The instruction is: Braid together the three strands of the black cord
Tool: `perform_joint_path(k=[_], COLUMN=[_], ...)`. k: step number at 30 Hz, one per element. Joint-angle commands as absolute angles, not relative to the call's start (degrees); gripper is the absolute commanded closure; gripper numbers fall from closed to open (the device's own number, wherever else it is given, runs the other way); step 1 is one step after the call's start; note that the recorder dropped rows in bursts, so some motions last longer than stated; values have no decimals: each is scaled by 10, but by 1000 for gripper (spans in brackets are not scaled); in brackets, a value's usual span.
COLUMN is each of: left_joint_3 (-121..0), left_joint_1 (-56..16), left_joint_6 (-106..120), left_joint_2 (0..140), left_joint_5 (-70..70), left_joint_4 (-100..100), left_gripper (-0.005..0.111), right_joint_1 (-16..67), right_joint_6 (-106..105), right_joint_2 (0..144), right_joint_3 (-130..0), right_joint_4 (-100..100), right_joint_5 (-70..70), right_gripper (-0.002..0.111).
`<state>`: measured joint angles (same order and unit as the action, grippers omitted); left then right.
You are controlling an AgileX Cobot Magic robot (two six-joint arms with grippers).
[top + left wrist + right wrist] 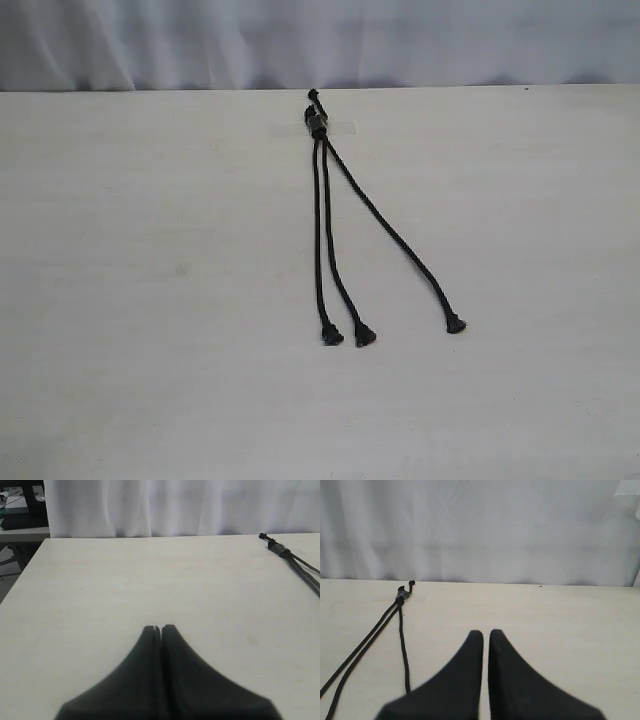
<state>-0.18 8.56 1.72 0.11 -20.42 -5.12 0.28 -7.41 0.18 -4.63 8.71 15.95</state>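
Note:
The black cord [318, 122] lies on the pale table [150, 300], its knotted, taped end near the far edge. The three strands fan toward the near side, unbraided: the left strand [319, 240] and middle strand [338, 270] run close together, while the right strand [392, 235] angles off alone. Each ends in a flared tip. Neither gripper shows in the exterior view. My left gripper [161, 628] is shut and empty over bare table, with the cord's knot [278, 546] far off to one side. My right gripper [486, 633] is shut and empty, with one strand [404, 650] passing beside it.
A white curtain [320, 40] hangs behind the table's far edge. In the left wrist view the table's side edge [20, 580] shows, with another desk [20, 515] beyond it.

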Motion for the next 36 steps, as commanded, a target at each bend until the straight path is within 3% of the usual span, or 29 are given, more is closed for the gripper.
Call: perform_joint_path(k=[1,9,22,32,36], left_joint_3=[0,0,0,0,-24], left_joint_1=[82,82,82,82,82], left_joint_6=[18,19,18,13,13], left_joint_2=[0,0,0,0,17], left_joint_5=[-196,-183,61,63,10], left_joint_4=[-51,-28,-22,-43,-56], left_gripper=[107,107,107,107,107], right_joint_1=[1,1,1,1,1], right_joint_6=[-77,-77,-77,-97,-97], right_joint_2=[0,0,0,0,67], right_joint_3=[-45,-45,-45,-45,-93], right_joint_4=[88,88,88,88,103], right_joint_5=[161,145,-113,-115,-29], right_gripper=[104,104,104,104,104])
